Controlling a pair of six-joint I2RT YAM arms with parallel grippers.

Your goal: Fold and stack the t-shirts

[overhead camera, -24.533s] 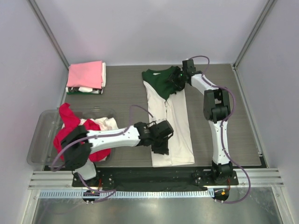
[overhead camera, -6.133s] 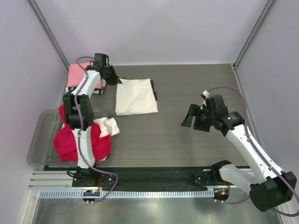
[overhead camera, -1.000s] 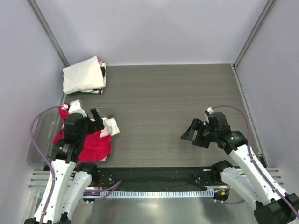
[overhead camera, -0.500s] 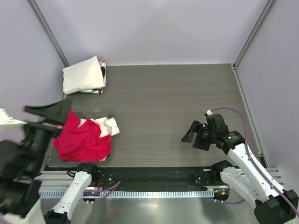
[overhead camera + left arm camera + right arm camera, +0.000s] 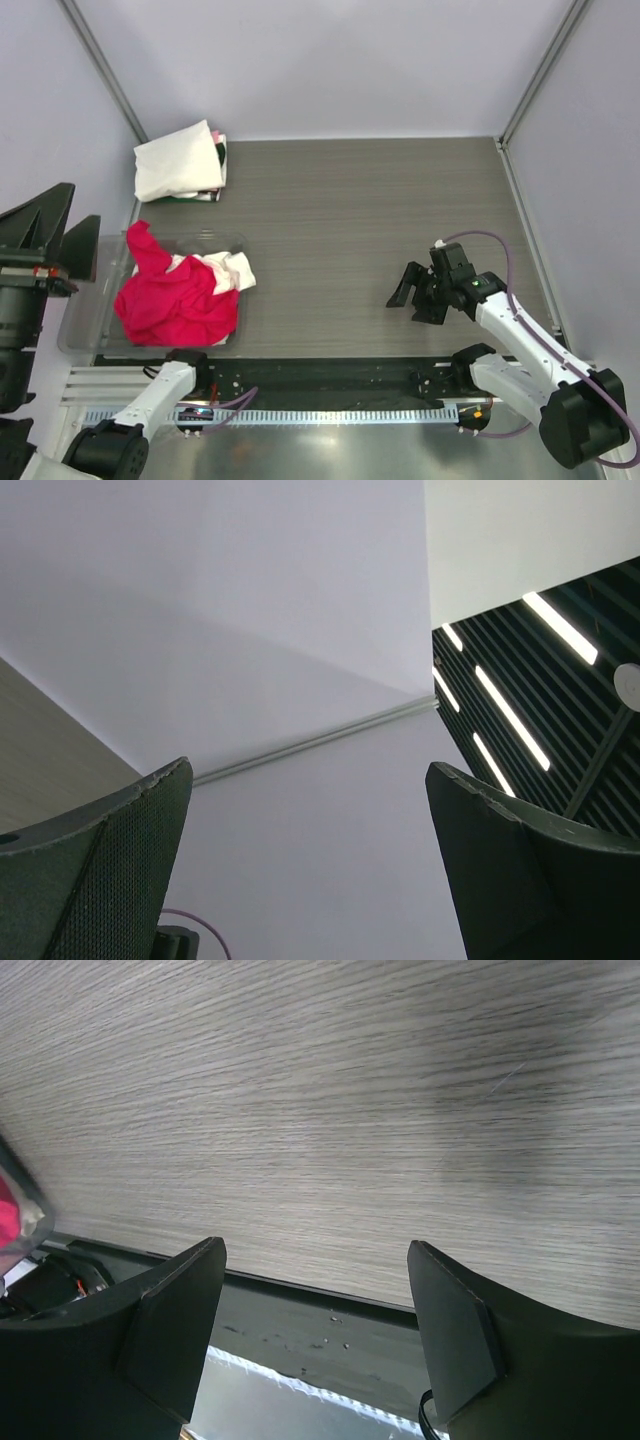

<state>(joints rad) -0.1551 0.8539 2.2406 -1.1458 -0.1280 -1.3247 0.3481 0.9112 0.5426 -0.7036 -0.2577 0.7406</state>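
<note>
A folded stack of t-shirts [image 5: 178,160] lies at the back left, a cream-white one on top and dark green showing at its edge. A crumpled red-magenta t-shirt [image 5: 175,300] fills the clear bin [image 5: 85,312], with pale cloth [image 5: 230,268] beside it at the right. My left gripper [image 5: 58,236] is raised high near the camera, left of the bin, open and empty; its wrist view shows only wall between the fingers [image 5: 100,870]. My right gripper [image 5: 412,296] hangs open and empty, low over the table at the right, its fingers [image 5: 450,1320] back from the table's front edge.
Grey walls with metal posts close the table on three sides. A black rail [image 5: 330,375] and a toothed strip run along the front edge by the arm bases. In the right wrist view a bit of red cloth [image 5: 8,1215] shows at the left.
My left arm has swung up from the middle of the table to high near the camera, carrying nothing. The right gripper has moved far toward the front. The white shirt with green has moved from the table onto the stack.
</note>
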